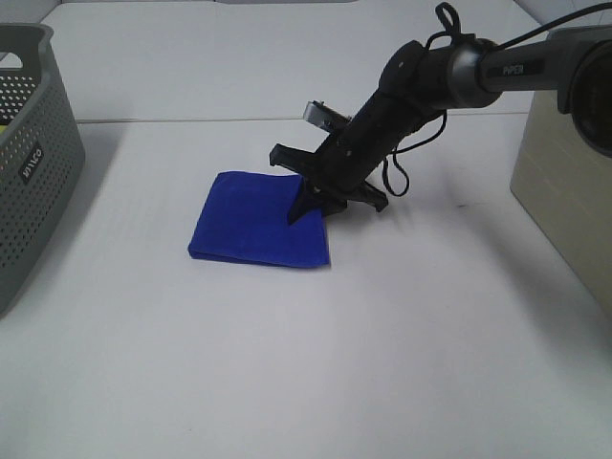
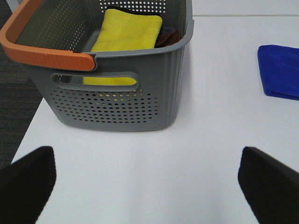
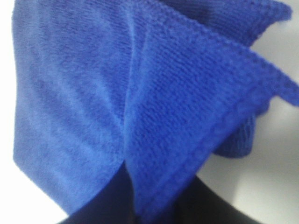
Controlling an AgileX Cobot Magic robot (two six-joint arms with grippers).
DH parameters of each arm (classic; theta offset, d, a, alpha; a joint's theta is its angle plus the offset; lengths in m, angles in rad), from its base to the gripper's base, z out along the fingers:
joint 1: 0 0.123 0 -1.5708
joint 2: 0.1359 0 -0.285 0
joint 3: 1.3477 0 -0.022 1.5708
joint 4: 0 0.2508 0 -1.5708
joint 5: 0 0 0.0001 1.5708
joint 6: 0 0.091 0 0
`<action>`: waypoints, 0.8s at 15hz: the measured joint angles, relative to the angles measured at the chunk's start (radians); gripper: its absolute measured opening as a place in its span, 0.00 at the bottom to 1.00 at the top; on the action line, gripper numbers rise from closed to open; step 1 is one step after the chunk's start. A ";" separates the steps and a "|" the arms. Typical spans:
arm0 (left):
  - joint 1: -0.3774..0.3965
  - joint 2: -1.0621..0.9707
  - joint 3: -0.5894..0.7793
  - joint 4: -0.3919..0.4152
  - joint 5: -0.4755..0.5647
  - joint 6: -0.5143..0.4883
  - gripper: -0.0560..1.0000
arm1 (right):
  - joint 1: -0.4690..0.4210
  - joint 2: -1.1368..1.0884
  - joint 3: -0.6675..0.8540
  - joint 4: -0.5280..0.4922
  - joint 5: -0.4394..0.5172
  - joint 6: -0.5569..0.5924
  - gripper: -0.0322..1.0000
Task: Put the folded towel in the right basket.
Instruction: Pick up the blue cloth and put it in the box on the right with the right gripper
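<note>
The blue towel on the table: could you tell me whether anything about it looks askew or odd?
Slightly. The blue towel lies turned askew on the table, and where the right gripper pinches it, the fabric bunches into a ridge and its folded layers splay apart. Nothing looks damaged.

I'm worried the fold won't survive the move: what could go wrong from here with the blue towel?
1. The right gripper pinches the blue towel near one edge. The right wrist view shows its layers parting, so it may unfold when lifted.
2. Held by that edge, it will likely hang low and could catch on the beige basket wall.
</note>
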 joint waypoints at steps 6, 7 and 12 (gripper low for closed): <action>0.000 0.000 0.000 0.000 0.000 0.000 0.99 | -0.136 -0.351 0.000 -0.027 0.134 -0.051 0.15; 0.000 0.000 0.000 0.000 0.000 0.000 0.99 | -0.195 -0.433 0.000 -0.028 0.170 -0.054 0.15; 0.000 0.000 0.000 0.000 0.000 0.000 0.99 | -0.627 -0.787 0.000 -0.167 0.332 -0.087 0.15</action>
